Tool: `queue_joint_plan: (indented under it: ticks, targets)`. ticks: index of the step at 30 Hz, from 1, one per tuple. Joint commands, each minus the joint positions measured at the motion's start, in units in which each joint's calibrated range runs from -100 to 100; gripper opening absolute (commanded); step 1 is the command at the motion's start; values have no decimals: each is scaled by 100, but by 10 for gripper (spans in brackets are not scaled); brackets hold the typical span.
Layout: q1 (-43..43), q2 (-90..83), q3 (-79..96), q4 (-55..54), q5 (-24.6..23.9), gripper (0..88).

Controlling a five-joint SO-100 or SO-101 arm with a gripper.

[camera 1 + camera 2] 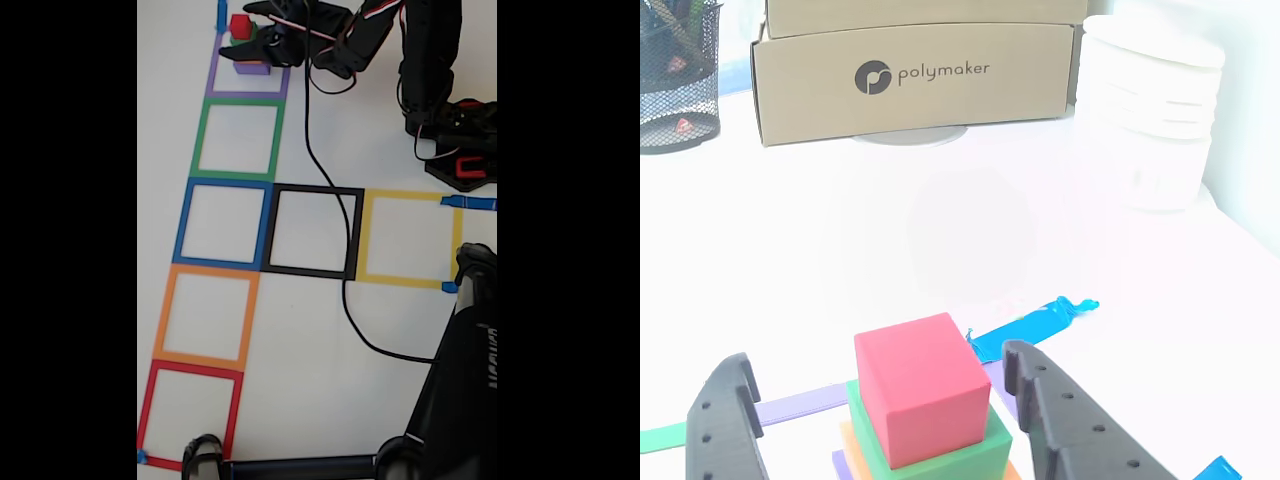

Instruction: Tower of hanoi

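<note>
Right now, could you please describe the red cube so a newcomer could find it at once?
In the fixed view, follow the column of tape squares up to the purple square at the top. A stack of cubes stands there, between the open gripper fingers. The red cube is the top one, smaller than the green cube beneath it.

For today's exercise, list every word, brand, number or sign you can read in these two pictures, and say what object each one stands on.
"polymaker", with a round logo to its left: on the front of the cardboard box in the other view.
White lettering on the black stand at the lower right of the fixed view: too blurred to read.
No other text can be read.
</note>
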Motion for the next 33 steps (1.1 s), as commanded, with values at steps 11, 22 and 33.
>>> queue_joint_plan:
  ticks: [11,22,33]
  targets:
    - [-49,16,27,-285,0,149]
    - [-183,-81,63,-285,0,35]
    - [-308,-379,145,-212,0,4]
